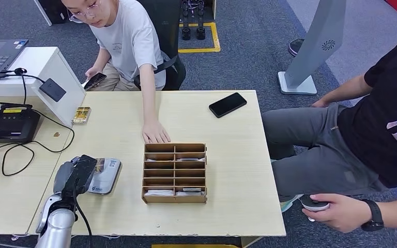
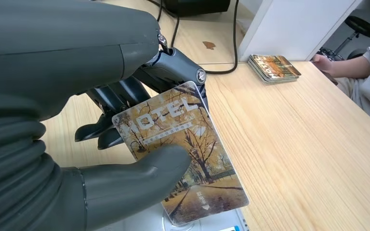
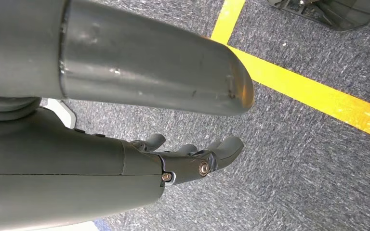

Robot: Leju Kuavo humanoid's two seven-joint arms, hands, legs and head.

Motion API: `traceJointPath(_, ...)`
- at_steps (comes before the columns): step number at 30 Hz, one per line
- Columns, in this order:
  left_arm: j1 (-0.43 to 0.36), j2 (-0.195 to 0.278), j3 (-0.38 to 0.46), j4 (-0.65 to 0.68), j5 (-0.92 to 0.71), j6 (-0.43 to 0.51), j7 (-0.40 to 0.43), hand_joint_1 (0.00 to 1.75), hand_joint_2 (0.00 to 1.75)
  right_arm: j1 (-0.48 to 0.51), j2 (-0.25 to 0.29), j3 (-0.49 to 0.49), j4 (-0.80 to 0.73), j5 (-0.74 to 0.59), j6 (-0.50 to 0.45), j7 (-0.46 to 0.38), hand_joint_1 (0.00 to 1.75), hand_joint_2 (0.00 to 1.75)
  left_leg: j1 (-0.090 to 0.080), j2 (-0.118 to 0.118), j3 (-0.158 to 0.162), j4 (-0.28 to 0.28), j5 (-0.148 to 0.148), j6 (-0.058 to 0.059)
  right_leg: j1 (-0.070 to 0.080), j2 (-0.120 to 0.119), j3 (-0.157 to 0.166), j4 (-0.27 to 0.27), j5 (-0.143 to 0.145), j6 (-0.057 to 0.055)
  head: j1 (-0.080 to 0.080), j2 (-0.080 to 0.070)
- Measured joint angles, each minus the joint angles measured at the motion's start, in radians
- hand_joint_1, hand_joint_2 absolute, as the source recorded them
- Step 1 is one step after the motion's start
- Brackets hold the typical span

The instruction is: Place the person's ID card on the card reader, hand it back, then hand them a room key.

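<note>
The left hand (image 1: 77, 173) sits over the near left part of the pale wooden tabletop (image 1: 227, 155), pinching a glossy card printed with autumn trees and the letters "OTEL" (image 2: 183, 154). The thick grey thumb (image 2: 149, 171) presses on the card's printed face, and the darker fingers (image 2: 120, 96) lie behind its far edge, so the card is clamped between them, tilted. Its lower end hangs just above the white and grey card reader (image 1: 106, 175), which lies flat by the hand; whether they touch I cannot tell.

The right hand (image 3: 192, 156) hangs over grey carpet (image 3: 294, 159) crossed by a yellow tape line (image 3: 308, 91), fingers loosely apart and holding nothing.

Just beside the reader stands a brown wooden box of small compartments (image 1: 174, 172), a few holding cards. A person's hand (image 1: 155, 133) rests flat on the tabletop at the box's far side. Towards the far left edge lies a small stack of similar cards (image 1: 81, 114), and near the far right corner a black phone (image 1: 228, 104).
</note>
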Motion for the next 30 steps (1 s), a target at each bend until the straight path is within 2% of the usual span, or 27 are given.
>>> traceJointPath(7,-0.02,-0.004,0.026,0.025,-0.08,0.032,0.02,1.75,1.75,-0.001,0.002,-0.013,0.0,0.01,0.0,0.0,0.0,0.0,0.0,0.0,0.0,0.0,0.0,0.0,0.0,0.0,0.0,0.0,0.0,0.0,0.0,0.0)
traceJointPath(19,-0.05,-0.004,0.146,0.086,-0.227,0.065,0.028,1.75,1.75,-0.004,0.003,-0.028,0.0,0.049,0.0,-0.003,0.0,0.0,0.0,0.0,0.001,0.0,0.0,0.0,0.0,0.0,0.001,0.0,0.0,0.0,0.0,0.0)
traceJointPath(25,-0.058,-0.002,0.165,0.132,-0.383,0.123,0.076,1.75,1.75,-0.005,0.007,-0.046,0.0,0.057,0.0,-0.006,0.0,0.0,0.0,0.0,0.002,0.0,0.0,0.0,0.0,0.0,0.002,0.0,0.0,0.0,0.0,0.0)
traceJointPath(30,-0.058,-0.001,0.165,0.152,-0.42,0.138,0.093,1.75,1.75,-0.005,0.008,-0.048,0.0,0.065,0.0,-0.006,0.0,0.0,0.0,0.0,0.002,0.0,0.0,0.0,0.0,0.0,0.002,0.0,0.0,0.0,0.0,0.0)
